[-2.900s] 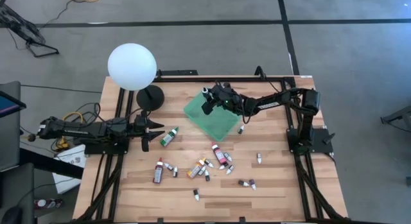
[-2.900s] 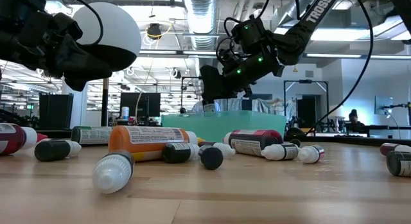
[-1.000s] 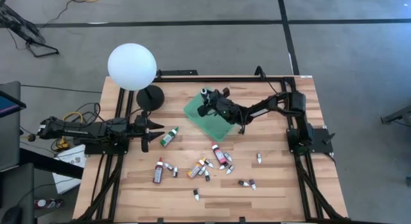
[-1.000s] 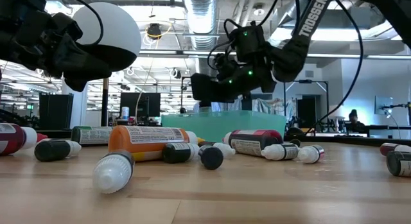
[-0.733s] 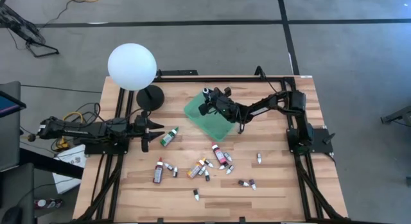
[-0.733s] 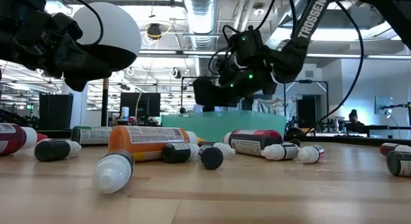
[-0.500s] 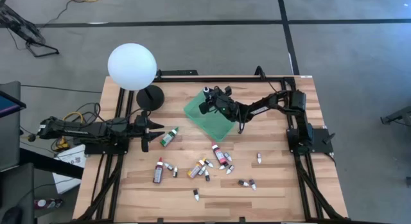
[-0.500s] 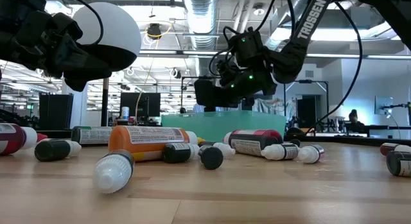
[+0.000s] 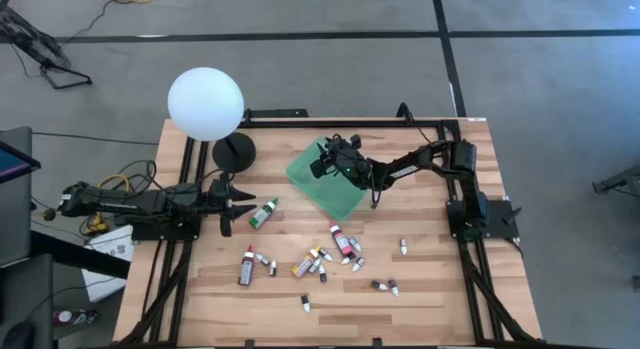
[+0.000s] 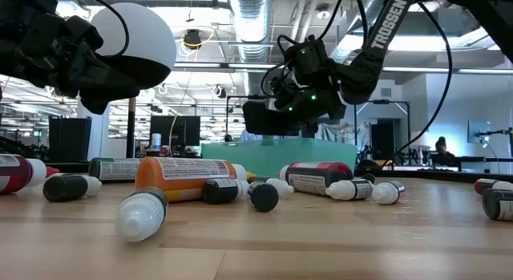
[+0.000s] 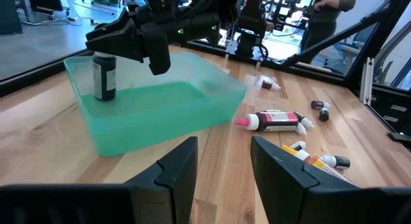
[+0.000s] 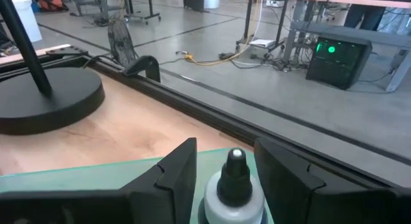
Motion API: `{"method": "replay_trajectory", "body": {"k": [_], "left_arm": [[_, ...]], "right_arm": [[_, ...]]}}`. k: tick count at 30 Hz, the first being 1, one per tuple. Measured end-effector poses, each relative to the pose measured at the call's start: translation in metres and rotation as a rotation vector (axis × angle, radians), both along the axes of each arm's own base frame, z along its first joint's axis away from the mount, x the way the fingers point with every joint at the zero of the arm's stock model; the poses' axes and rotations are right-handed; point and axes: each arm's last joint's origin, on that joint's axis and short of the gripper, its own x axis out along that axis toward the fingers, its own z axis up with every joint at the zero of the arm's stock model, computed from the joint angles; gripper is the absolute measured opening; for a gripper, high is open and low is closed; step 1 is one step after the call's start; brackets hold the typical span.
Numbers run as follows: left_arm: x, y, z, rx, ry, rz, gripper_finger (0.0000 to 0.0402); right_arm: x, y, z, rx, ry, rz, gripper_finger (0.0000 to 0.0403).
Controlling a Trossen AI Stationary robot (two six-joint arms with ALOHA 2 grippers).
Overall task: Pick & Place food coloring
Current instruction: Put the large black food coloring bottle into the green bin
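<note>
A dark bottle [image 11: 104, 76] stands upright in the green tray [image 11: 192, 112], cap up, near the tray's far corner. In the right wrist view its dark tip and white shoulder [image 12: 235, 179] sit between the right gripper's [image 9: 322, 165] fingers [image 12: 173, 176], which flank it with gaps on both sides; whether they touch it cannot be told. The right arm reaches from the table's right edge across the tray, wrist low over that corner. The other bottles lie on their sides on the table [image 9: 430, 289] in front of the tray: a pink-capped one [image 11: 273, 120] just beside it, an orange one [image 10: 180, 176], a green-capped one [image 9: 264, 213] toward the left. The left gripper [image 9: 226, 202] waits at the left edge, fingers [image 11: 176, 169] apart, empty, pointing at the tray. A globe lamp [image 9: 206, 105] stands at the far left corner
</note>
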Motion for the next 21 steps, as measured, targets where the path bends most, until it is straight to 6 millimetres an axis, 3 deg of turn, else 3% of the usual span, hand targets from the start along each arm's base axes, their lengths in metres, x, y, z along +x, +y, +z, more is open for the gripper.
{"method": "replay_trajectory", "body": {"k": [21], "left_arm": [[0.0000, 0.0000, 0.0001, -0.001, 0.000, 0.000, 0.0138]], "right_arm": [[0.0000, 0.0002, -0.0005, 0.019, -0.016, 0.001, 0.0135]]}}
